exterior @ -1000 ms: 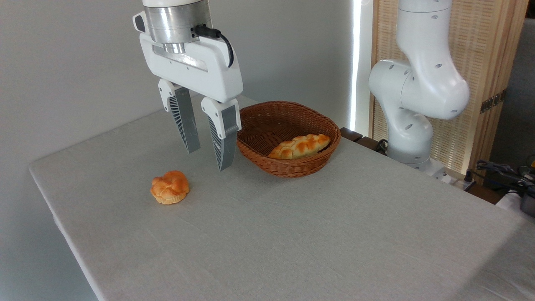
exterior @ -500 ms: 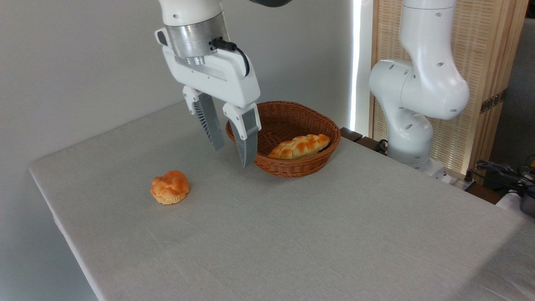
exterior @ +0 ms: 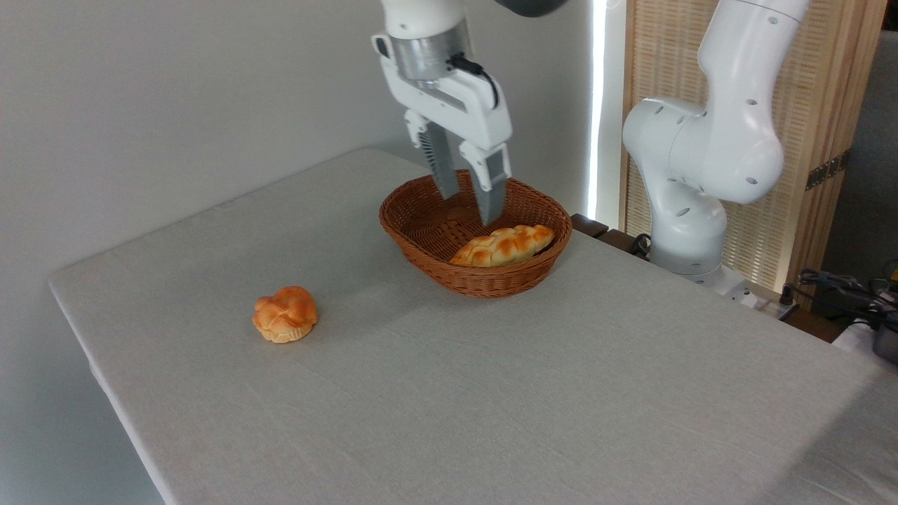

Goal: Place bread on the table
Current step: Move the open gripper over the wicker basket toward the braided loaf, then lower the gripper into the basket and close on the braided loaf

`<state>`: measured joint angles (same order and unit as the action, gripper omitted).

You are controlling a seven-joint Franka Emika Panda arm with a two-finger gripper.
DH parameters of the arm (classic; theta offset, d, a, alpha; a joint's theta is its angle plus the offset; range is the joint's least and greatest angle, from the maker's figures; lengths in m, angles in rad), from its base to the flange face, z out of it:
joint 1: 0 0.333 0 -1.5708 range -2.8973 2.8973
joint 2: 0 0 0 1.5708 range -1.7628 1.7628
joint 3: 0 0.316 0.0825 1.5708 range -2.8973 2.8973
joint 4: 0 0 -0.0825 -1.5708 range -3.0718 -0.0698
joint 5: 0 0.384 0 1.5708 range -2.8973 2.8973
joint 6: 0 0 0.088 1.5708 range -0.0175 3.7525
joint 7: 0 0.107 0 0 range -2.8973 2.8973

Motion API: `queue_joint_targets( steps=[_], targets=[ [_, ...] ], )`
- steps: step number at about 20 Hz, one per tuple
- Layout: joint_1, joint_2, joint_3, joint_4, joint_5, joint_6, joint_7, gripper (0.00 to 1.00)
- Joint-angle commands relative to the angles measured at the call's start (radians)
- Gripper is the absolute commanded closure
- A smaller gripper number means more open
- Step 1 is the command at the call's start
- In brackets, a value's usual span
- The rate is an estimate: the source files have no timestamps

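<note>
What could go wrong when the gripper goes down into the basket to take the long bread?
1. The bread lies against the near wall of the basket, so a finger may hit the wicker and push the basket.
2. The open gripper hangs above the loaf's left end, not above its middle; a grasp near one tapered end may let it tilt or slip.

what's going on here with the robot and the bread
A white robot arm holds its gripper open above the brown wicker basket, fingers pointing down and holding nothing. The long braided bread lies inside the basket, untouched, just right of the fingertips. A small round bun sits on the grey table, well left of the basket.
</note>
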<state>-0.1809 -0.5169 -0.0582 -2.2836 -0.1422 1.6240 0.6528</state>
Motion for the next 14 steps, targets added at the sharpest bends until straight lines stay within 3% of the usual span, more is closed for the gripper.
queue_joint_targets(
  steps=[1, 4, 7, 14],
  targets=[
    [-0.046, -0.072, -0.020, -0.143, -0.028, 0.042, 0.005, 0.00],
    [-0.054, -0.069, -0.086, -0.232, -0.076, 0.173, 0.002, 0.00],
    [-0.054, -0.065, -0.127, -0.255, -0.112, 0.211, 0.001, 0.00],
    [-0.055, -0.057, -0.132, -0.326, -0.108, 0.307, 0.004, 0.00]
  ],
)
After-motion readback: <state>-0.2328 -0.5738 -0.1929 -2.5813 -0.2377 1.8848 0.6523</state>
